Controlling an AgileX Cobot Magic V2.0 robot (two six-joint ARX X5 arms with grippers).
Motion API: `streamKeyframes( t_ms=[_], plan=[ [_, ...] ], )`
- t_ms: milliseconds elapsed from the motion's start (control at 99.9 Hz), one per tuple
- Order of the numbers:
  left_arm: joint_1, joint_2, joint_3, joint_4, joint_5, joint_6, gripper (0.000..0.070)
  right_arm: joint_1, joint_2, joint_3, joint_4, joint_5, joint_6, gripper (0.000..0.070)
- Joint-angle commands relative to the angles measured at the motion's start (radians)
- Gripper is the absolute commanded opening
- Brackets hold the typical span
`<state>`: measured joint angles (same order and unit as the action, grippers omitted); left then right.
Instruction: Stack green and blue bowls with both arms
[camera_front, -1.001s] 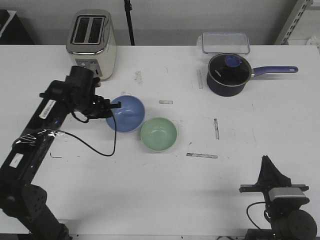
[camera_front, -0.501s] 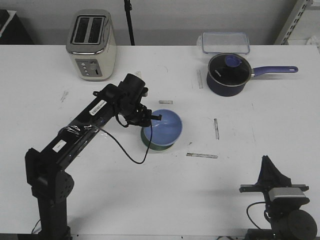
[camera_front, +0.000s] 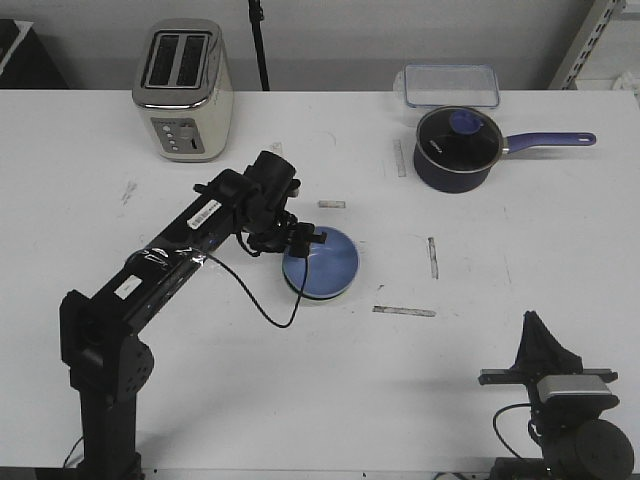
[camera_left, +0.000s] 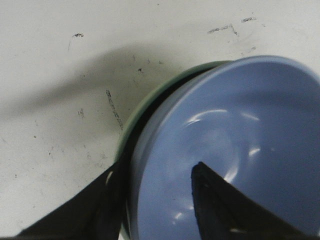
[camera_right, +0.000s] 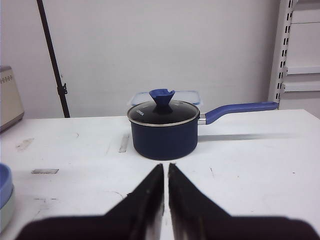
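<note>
The periwinkle blue bowl (camera_front: 328, 265) sits nested in the mint green bowl (camera_front: 291, 284) at the table's middle. Only a thin sliver of the green rim shows at its left. In the left wrist view the blue bowl (camera_left: 235, 145) fills the green one (camera_left: 150, 98). My left gripper (camera_front: 304, 240) is at the blue bowl's left rim. Its jaws (camera_left: 156, 167) stand apart, one finger inside the bowl and one outside the rim, so it is open. My right gripper (camera_front: 533, 320) rests shut and empty at the front right (camera_right: 164, 166). Both bowls' edges show in the right wrist view (camera_right: 4, 190).
A dark blue lidded saucepan (camera_front: 457, 148) with a long handle stands at the back right, with a clear plastic box (camera_front: 451, 85) behind it. A cream toaster (camera_front: 183, 90) stands at the back left. Strips of tape (camera_front: 404, 311) lie on the table.
My left arm carried the blue bowl right from beside the green bowl, held it tilted over the green bowl, and has now lowered it flat into the green bowl. The right arm has not moved.
</note>
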<state>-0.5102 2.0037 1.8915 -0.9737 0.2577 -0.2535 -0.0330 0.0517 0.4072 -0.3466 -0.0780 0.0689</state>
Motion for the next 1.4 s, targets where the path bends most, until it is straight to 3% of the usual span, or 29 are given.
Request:
streamKeyframes(
  t_ms=[0,350,511,721,891,1031,1141,1241,1311,1391],
  plan=[
    [-0.004,-0.026,0.027,0.000,0.002,-0.003,0.0259,0.001,-0.005,0.000,0.013,-0.001,0.013,0.0005],
    [0.056,-0.136,0.026,0.006,0.002,0.004,0.0257,0.001,-0.005,0.000,0.013,-0.001,0.013,0.0004],
    [0.077,-0.195,-0.003,0.066,0.002,0.062,0.0245,0.001,-0.005,0.000,0.013,-0.001,0.013,0.0004],
    [0.111,-0.348,-0.209,0.321,0.001,0.188,0.0244,0.001,-0.005,0.000,0.013,-0.001,0.013,0.0005],
    [0.166,-0.499,-0.428,0.541,0.001,0.194,0.0234,0.001,-0.005,0.000,0.013,-0.001,0.013,0.0004],
    [0.227,-0.621,-0.604,0.723,0.001,0.199,0.0112,0.001,-0.005,0.000,0.013,-0.001,0.013,0.0004],
    [0.277,-0.719,-0.749,0.870,-0.008,0.214,0.0073,0.001,-0.005,0.000,0.013,-0.001,0.013,0.0005],
    [0.319,-0.805,-0.869,0.960,-0.074,0.220,0.0062,0.001,-0.005,0.000,0.013,-0.001,0.013,0.0004],
    [0.347,-0.863,-0.946,0.997,-0.154,0.220,0.0000,0.001,-0.005,0.000,0.013,-0.001,0.013,0.0004],
    [0.380,-0.930,-1.020,1.028,-0.226,0.220,0.0000,0.001,-0.005,0.000,0.013,-0.001,0.013,0.0004]
  ],
)
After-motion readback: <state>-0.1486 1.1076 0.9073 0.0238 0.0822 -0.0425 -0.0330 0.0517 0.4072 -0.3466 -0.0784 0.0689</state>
